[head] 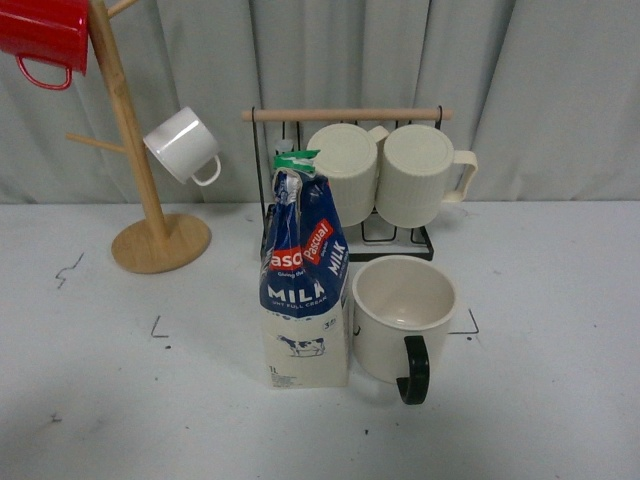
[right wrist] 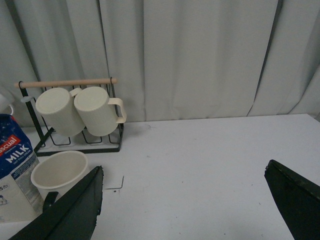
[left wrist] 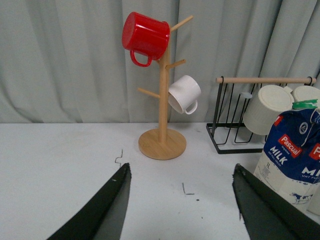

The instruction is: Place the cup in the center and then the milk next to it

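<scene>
Sitting upright mid-surface, the cup (head: 402,316) is resting just beside the milk (head: 305,285); whether they are actually touching I cannot tell. Both look placed, so my read is the step in hand is a clean retreat, not another grasp.

Left tool (left wrist: 181,207): fingers are standing wide apart with nothing between them, and the milk is sitting ahead of it, off toward its right finger. Right tool (right wrist: 182,202): fingers are also spread wide and holding nothing, with the cup and carton lying ahead, beyond its left finger (right wrist: 70,212).

Doing it well, as I judge it:
- keeping both tools spread and pulling them straight back, away from the pair (no sideways sweep)
- watching the left tool's right finger (left wrist: 267,207), since it is the part nearest the carton
- the carton is tall on a narrow base, so a nudge up high is the tipping risk

Orientation: the milk's long axis is running vertical, green cap up, "MILK" face turned toward the robot. The cup is standing mouth up, its black handle (head: 414,369) pointing back toward the robot, roughly toward the right tool.

Behind them, the wire rack (head: 410,240) holding two ribbed mugs (head: 385,172) and the wooden mug tree (head: 150,215) are sitting farther from both tools, well clear of a backward exit.
</scene>
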`<action>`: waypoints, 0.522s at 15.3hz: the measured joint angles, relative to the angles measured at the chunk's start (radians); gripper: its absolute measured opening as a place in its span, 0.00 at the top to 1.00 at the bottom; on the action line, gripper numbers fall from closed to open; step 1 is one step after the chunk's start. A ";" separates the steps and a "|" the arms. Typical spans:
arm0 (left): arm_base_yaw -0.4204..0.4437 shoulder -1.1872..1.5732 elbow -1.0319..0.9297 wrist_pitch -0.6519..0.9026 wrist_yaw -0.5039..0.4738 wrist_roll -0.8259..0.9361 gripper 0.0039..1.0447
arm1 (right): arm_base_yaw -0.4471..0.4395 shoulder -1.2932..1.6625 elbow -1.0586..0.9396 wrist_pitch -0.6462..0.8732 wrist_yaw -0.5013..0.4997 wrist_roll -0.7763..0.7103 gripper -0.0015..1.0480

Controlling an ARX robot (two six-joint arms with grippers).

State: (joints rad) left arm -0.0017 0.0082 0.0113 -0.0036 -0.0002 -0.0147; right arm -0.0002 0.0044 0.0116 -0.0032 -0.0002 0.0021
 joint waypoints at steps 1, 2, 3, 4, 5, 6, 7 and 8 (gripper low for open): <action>0.000 0.000 0.000 0.000 0.000 0.000 0.27 | 0.000 0.000 0.000 0.000 0.000 0.000 0.06; 0.000 0.000 0.000 0.000 0.000 0.000 0.17 | 0.000 0.000 0.000 0.000 0.000 0.000 0.06; 0.000 0.000 0.000 0.000 0.000 0.000 0.05 | 0.000 0.000 0.000 0.000 0.000 0.000 0.06; 0.000 0.000 0.000 0.000 0.000 0.001 0.07 | 0.000 0.000 0.000 0.000 0.000 0.000 0.06; 0.000 0.000 0.000 0.000 0.000 0.001 0.06 | 0.000 0.000 0.000 0.000 0.000 0.000 0.06; 0.000 0.000 0.000 0.000 0.000 0.001 0.06 | 0.000 0.000 0.000 0.000 0.000 0.000 0.06; 0.000 0.000 0.000 0.000 0.000 0.001 0.06 | 0.000 0.000 0.000 0.000 0.000 0.000 0.06; 0.000 0.000 0.000 0.000 0.000 0.001 0.06 | 0.000 0.000 0.000 0.000 0.000 0.000 0.06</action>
State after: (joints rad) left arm -0.0017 0.0082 0.0113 -0.0036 -0.0002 -0.0139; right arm -0.0002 0.0044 0.0116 -0.0032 -0.0002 0.0021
